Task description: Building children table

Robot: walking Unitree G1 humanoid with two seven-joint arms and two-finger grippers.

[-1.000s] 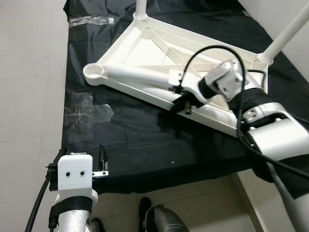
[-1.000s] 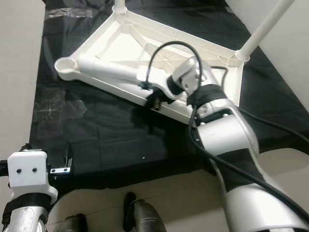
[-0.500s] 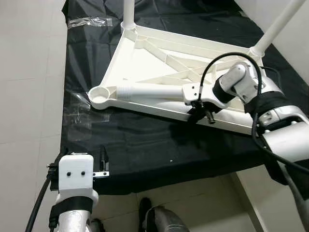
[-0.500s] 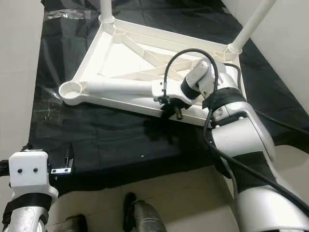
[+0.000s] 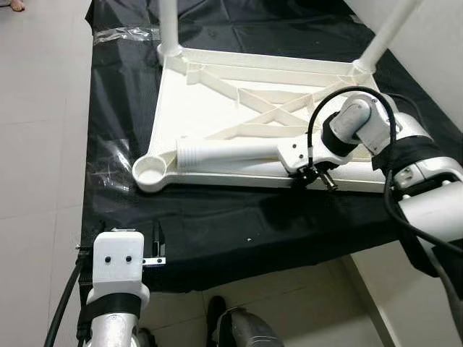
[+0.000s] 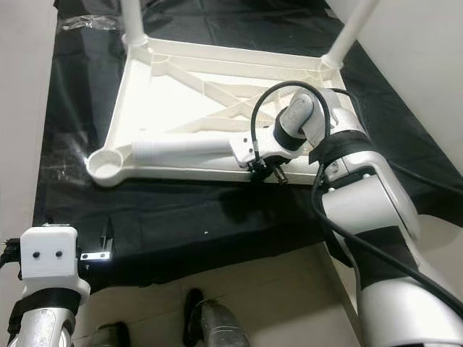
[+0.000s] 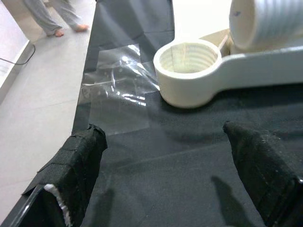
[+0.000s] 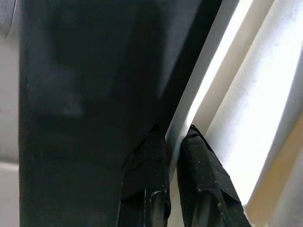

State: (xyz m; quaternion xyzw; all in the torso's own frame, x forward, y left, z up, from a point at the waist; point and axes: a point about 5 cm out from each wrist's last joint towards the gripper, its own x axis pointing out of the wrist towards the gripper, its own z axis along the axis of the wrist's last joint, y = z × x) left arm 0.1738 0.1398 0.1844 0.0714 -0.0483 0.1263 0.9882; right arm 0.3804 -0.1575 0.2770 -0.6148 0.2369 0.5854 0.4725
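Note:
A white children's table (image 5: 210,108) lies upside down on a black cloth. Two legs stand screwed in at the far corners (image 5: 168,25) (image 5: 387,32). A loose white leg (image 5: 228,153) with a threaded end lies inside the top along the near rim. The near left corner has a bare threaded socket (image 5: 150,170). My right gripper (image 5: 309,176) is shut on the near rim (image 8: 199,94), one finger on each side. My left gripper (image 7: 163,130) hovers open over the cloth's near edge, facing the socket (image 7: 189,59).
The black cloth (image 5: 239,224) covers a raised work table, with clear tape patches (image 5: 108,163) at its left edge. A pale wall or panel (image 5: 441,43) borders the right side. A person's bare feet (image 7: 52,21) stand far off.
The right gripper has swung the table round by its rim, so the near rim now lies square to me and the socket corner sits closer. The left arm has not moved.

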